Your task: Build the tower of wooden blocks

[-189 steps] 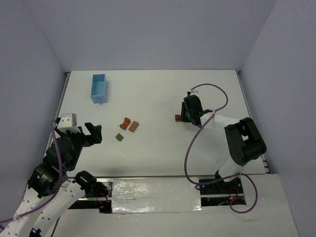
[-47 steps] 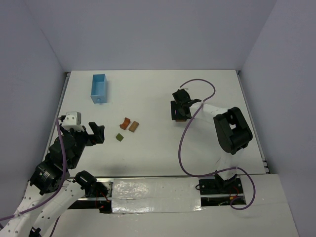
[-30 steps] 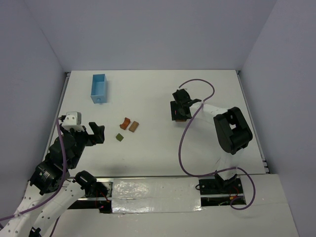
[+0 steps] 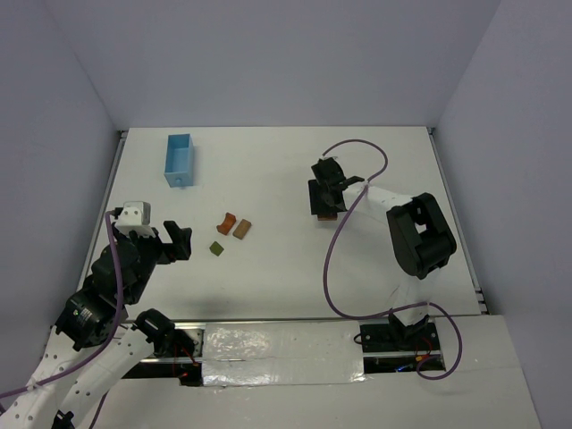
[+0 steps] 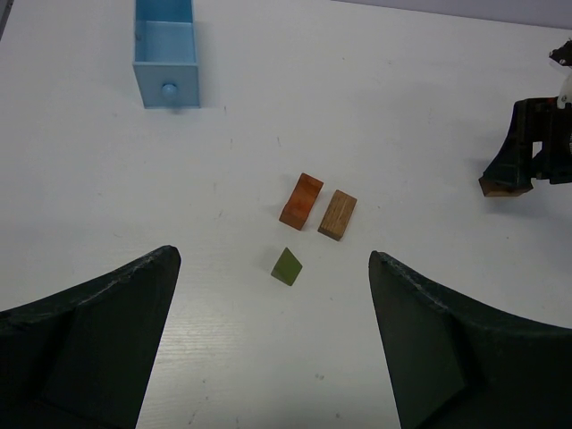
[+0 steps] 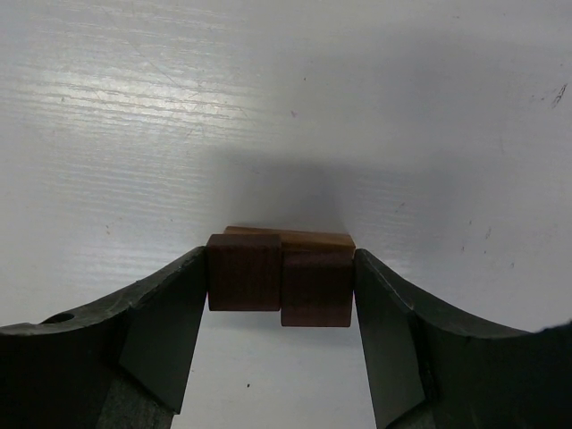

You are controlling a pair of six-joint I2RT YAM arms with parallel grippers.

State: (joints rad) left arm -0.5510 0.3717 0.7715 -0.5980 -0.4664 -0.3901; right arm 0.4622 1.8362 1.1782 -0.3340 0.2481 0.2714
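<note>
My right gripper (image 4: 326, 204) (image 6: 281, 281) is shut on two dark brown cubes (image 6: 244, 271) side by side, at the table's right centre. A lighter brown block (image 6: 290, 238) lies just behind them; whether they touch the table I cannot tell. The orange-red arch (image 4: 227, 221) (image 5: 301, 200), the tan-brown rectangle (image 4: 242, 229) (image 5: 338, 214) and the olive-green piece (image 4: 216, 249) (image 5: 287, 266) lie loose, close together, left of centre. My left gripper (image 4: 170, 243) (image 5: 272, 257) is open and empty, hovering left of and nearer than them.
A light blue rectangular box (image 4: 179, 159) (image 5: 164, 46) lies at the far left. A purple cable (image 4: 357, 147) loops over the right arm. Grey walls close in the table on three sides.
The right gripper swung left and closed on the dark brown cubes. The left gripper has edged a little forward and right. The three loose blocks have not moved.
</note>
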